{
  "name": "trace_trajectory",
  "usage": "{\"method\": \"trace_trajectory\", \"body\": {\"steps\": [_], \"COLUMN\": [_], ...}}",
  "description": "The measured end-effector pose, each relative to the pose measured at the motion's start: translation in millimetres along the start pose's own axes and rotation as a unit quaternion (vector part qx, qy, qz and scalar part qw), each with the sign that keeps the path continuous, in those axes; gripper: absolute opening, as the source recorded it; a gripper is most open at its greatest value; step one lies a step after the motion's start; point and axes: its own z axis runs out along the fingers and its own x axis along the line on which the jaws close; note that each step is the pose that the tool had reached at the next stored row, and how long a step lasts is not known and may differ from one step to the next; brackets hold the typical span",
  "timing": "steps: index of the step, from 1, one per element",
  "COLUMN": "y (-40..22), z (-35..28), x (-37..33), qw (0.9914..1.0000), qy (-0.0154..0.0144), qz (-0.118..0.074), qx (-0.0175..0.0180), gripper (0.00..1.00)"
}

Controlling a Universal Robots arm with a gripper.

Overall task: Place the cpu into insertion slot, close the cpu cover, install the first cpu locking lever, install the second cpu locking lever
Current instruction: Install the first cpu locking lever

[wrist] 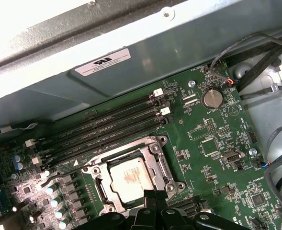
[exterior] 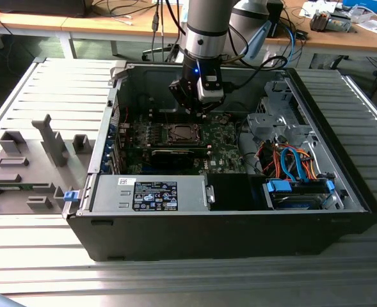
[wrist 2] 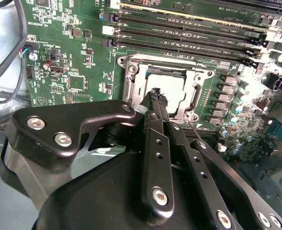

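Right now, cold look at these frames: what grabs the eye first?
The open computer case on the slatted table, with the arm's gripper lowered into it over the green motherboard. Directly beneath the gripper sits the cpu, silver top showing, lying in the insertion slot with the cpu cover framing it. Beside the socket run the long memory slots.
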Motion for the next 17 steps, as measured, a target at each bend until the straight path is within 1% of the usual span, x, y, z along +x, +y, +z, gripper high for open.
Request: {"method": "trace_trajectory", "body": {"steps": [17], "y": [0.0], "z": [0.0], "x": [0.0], "qw": [0.99996], "qy": [-0.0003], "qz": [-0.009], "qx": [0.0002], "gripper": [0.11]}}
